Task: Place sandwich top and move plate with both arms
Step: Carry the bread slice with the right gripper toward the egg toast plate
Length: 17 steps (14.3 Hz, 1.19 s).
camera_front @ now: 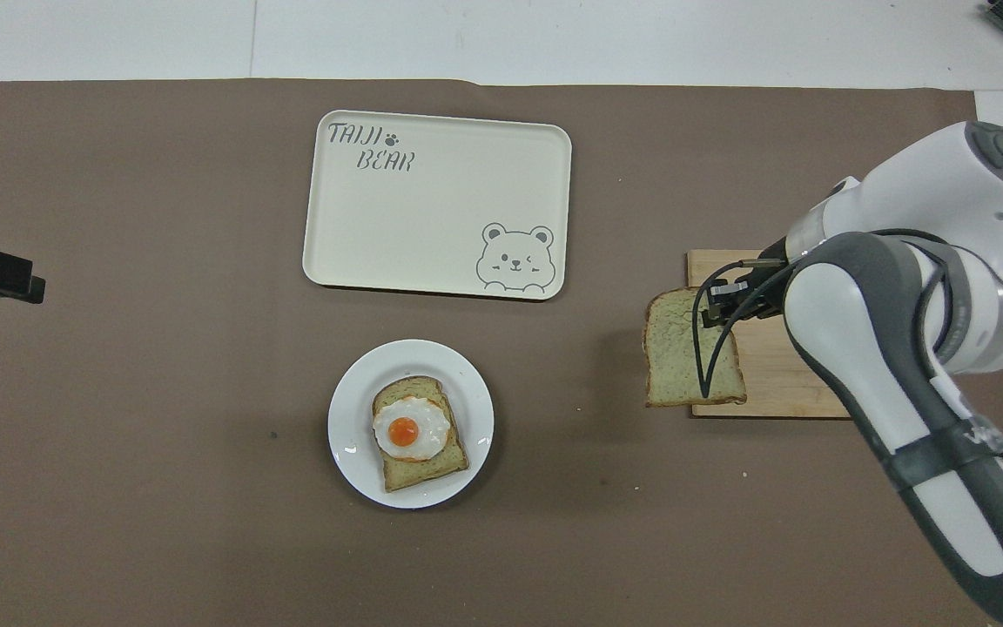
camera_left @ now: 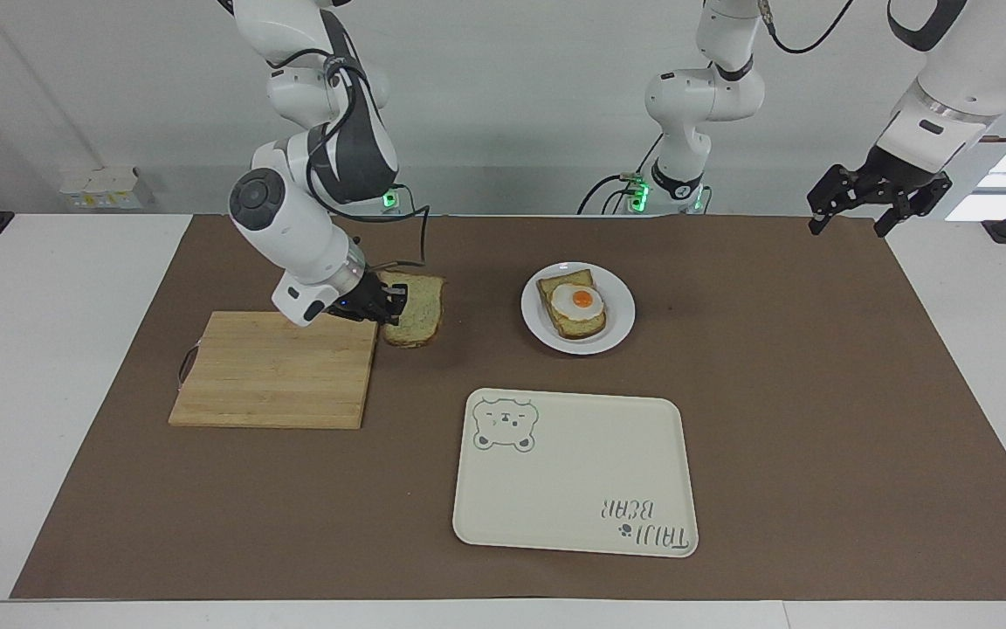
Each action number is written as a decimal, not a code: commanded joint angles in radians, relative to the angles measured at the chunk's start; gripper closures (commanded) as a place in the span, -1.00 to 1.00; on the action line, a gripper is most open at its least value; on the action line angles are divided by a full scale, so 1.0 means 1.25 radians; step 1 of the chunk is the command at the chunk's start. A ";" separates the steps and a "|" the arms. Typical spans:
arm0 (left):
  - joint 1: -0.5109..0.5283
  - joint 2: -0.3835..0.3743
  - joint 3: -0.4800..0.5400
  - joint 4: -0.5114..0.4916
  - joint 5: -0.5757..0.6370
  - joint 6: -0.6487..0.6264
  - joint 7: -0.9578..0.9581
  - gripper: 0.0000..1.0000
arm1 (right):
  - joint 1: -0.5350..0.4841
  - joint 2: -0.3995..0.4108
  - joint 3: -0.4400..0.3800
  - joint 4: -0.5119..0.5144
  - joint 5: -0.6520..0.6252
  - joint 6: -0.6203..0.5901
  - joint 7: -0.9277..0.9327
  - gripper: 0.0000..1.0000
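My right end effector (camera_left: 391, 307) gripped the sandwich top (camera_left: 416, 310) above the cutting board's (camera_left: 276, 371) edge; my left end effector (camera_left: 877, 203) waited, spread wide.

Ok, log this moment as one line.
right gripper: shut on pale bread slice, over cutting board edge | round white plate: egg toast | left gripper: waiting

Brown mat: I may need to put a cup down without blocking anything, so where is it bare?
Free: the wide stretch between the plate and the left pincer, and the strip along the tray toward the left arm's end. Crowded: between board and plate, where the right pincer carries the bread.
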 commanded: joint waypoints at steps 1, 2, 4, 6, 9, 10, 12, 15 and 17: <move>0.015 -0.018 -0.012 -0.015 0.011 -0.008 -0.005 -1.00 | 0.051 -0.009 -0.001 -0.021 0.016 0.041 0.056 1.00; 0.015 -0.018 -0.012 -0.015 0.011 -0.008 -0.005 -1.00 | 0.066 -0.010 0.001 -0.021 0.017 0.044 0.077 1.00; 0.015 -0.018 -0.012 -0.015 0.011 -0.008 -0.005 -1.00 | 0.094 -0.011 0.003 -0.021 0.021 0.058 0.100 1.00; 0.015 -0.018 -0.012 -0.015 0.011 -0.008 -0.005 -1.00 | 0.116 -0.012 0.003 -0.021 0.065 0.063 0.105 1.00; 0.015 -0.018 -0.012 -0.015 0.011 -0.008 -0.005 -1.00 | 0.148 -0.014 0.008 -0.019 0.097 0.086 0.105 1.00; 0.015 -0.018 -0.012 -0.015 0.011 -0.008 -0.005 -1.00 | 0.155 -0.014 0.009 -0.019 0.103 0.097 0.107 1.00; 0.015 -0.018 -0.012 -0.015 0.011 -0.008 -0.005 -1.00 | 0.165 -0.016 0.016 -0.019 0.113 0.100 0.113 1.00; 0.015 -0.018 -0.012 -0.015 0.011 -0.008 -0.005 -1.00 | 0.193 -0.020 0.028 -0.019 0.157 0.120 0.146 1.00; 0.015 -0.018 -0.012 -0.015 0.011 -0.008 -0.005 -1.00 | 0.207 -0.015 0.031 -0.019 0.163 0.131 0.158 1.00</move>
